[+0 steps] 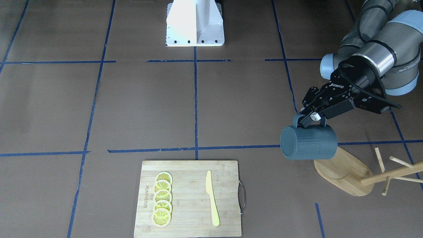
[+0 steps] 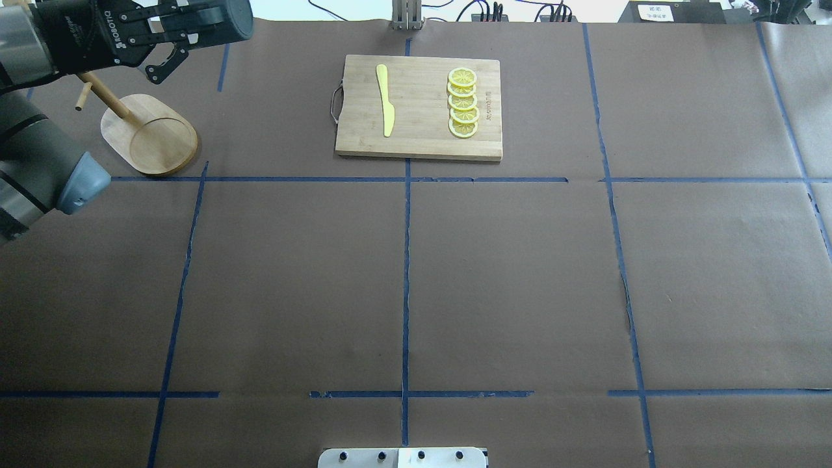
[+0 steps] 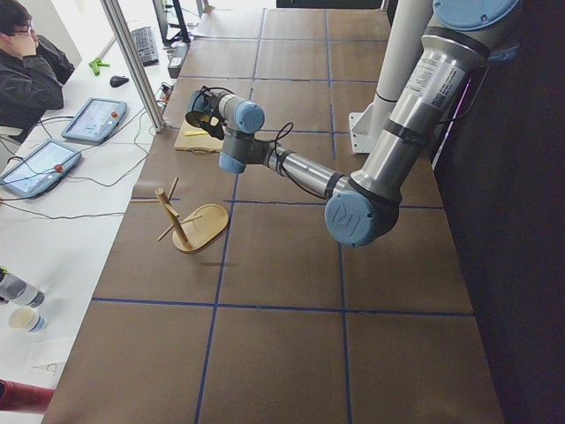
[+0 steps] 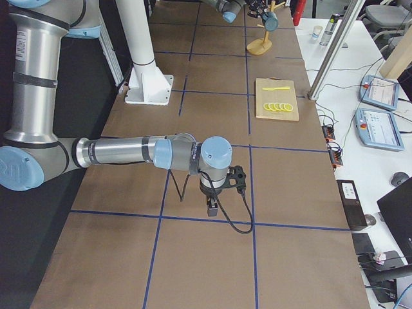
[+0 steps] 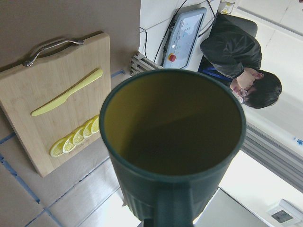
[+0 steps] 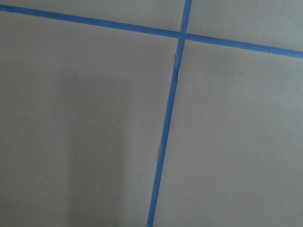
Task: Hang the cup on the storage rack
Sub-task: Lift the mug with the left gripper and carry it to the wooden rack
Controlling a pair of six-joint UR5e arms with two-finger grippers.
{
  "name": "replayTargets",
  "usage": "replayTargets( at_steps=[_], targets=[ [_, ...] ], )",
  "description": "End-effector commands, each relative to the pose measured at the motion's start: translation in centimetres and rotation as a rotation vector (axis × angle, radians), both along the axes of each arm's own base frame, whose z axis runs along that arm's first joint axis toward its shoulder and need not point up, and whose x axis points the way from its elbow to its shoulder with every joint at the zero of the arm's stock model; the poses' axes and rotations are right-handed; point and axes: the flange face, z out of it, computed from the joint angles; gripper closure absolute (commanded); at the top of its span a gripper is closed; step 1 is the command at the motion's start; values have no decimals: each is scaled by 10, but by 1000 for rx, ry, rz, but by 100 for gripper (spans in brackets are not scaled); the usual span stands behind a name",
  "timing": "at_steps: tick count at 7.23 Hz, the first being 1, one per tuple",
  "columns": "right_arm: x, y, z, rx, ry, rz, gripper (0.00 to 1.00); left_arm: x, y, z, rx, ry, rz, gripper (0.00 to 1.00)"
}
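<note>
1. The left claw [image 1: 308, 121] holds the cup [image 1: 309, 142] in the air. Its two fingers are closed tight on the loop handle.
2. The cup is a dark teal-blue ribbed mug. It hangs on its side below the claw with the handle uppermost. The left wrist view looks straight into its open mouth, and the yellow interior is empty.
3. The storage rack [image 1: 343, 172] is a light bamboo mug tree. It stands on its oval base at the far left of the tabletop [image 1: 148, 105], as seen from behind the robot.
4. The cup is close above the rack and towards the tabletop's middle. In the front-facing view it overlaps the base. I cannot tell whether it touches a peg, and it hangs on none.
5. A bamboo cutting board [image 1: 191, 198] lies at the far middle of the tabletop, well right of the rack. On it are a yellow knife [image 1: 211, 198] and a row of five overlapping lemon slices [image 1: 162, 198].
6. The right claw [image 4: 210, 205] points down over bare brown tabletop, well apart from the cup and rack. It is fully open. Its wrist view shows only brown paper crossed by blue tape lines.
7. A person [image 5: 236, 52] in dark clothes sits at a side desk beyond the tabletop's left end.
</note>
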Motion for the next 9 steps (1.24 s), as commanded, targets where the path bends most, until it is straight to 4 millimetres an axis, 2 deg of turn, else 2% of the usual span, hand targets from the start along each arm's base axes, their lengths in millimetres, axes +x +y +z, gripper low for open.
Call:
replayTargets(
  at_steps=[1,2,5,6,9],
  targets=[
    [0,0,0,2,0,-1,0,-26,0,60,108,45,-4,100],
    [0,0,0,2,2,-1,0,-32,6,86,153,68,-9,100],
    [0,0,1,10,3,-1,0,-59,5,132,176,75,-51,100],
    [0,0,0,11,3,-1,0,-66,1,141,155,66,-64,100],
    [0,0,-2,15,3,0,0,-67,-2,163,111,43,-67,100]
  ],
)
